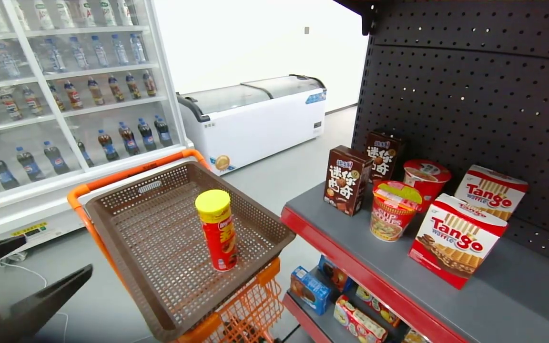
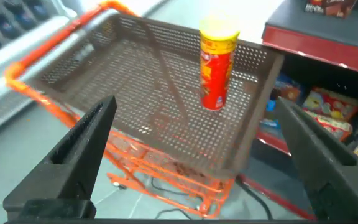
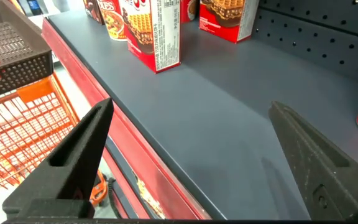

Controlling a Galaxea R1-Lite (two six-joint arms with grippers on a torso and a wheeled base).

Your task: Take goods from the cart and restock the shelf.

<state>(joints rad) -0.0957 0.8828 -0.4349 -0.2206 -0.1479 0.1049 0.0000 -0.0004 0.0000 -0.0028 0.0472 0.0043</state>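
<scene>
**Lone chip can upright in the cart basket; both grippers spread wide and empty.**

The chip can (image 1: 216, 230) stands near the middle of the basket (image 1: 112, 200), with the left gripper (image 2: 196, 104) well apart at its 8 o'clock. I judge it a light, stiff tube with a slick wall that tips easily, so grasp it mid-body, not by the lid. How full it is can't be told. The basket's wall at 3 o'clock must be cleared to reach the shelf (image 1: 341, 238). There the right gripper (image 3: 191, 107) hangs over bare deck, with cup noodles (image 1: 392, 209) and wafer boxes (image 1: 455, 238) at the can's 3 o'clock.
</scene>
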